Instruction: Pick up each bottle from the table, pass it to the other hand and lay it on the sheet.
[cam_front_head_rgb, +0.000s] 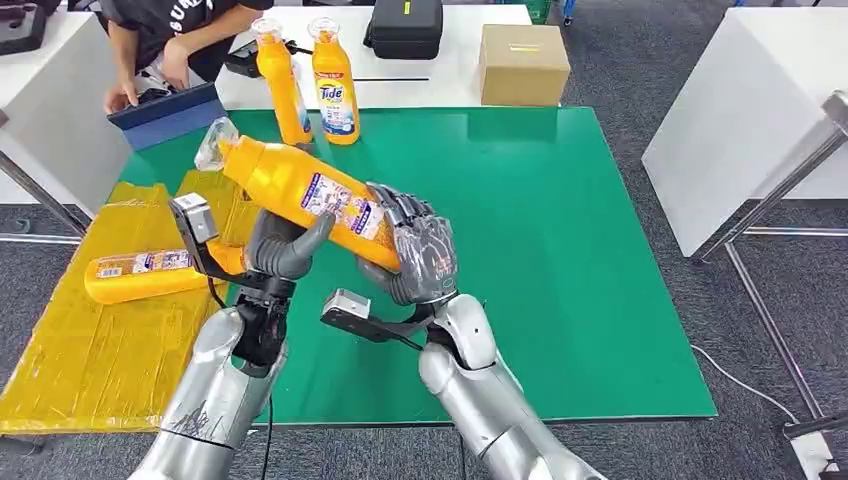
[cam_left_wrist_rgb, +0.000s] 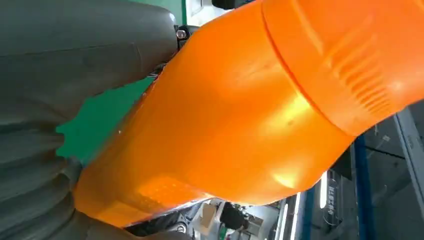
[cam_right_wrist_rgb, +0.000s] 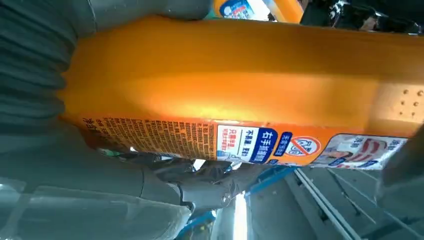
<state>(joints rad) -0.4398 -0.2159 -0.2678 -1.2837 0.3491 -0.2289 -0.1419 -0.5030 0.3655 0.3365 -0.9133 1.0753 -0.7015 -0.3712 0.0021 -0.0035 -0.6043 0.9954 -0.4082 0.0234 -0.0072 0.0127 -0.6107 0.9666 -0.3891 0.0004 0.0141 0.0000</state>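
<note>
Bright, even overhead light leaves only soft shadows in the sharp head view, while both wrist views are blurred by closeness, with glare streaks on the orange bottle (cam_left_wrist_rgb: 240, 115).

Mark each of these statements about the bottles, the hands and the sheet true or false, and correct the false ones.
1. Both hands are on the tilted bottle. True: left hand and right hand hold it.
2. Three bottles stand upright on the green mat. False: two upright bottles.
3. One bottle lies on the yellow sheet. True.
4. The cardboard box sits on the yellow sheet. False: on the white table.
</note>
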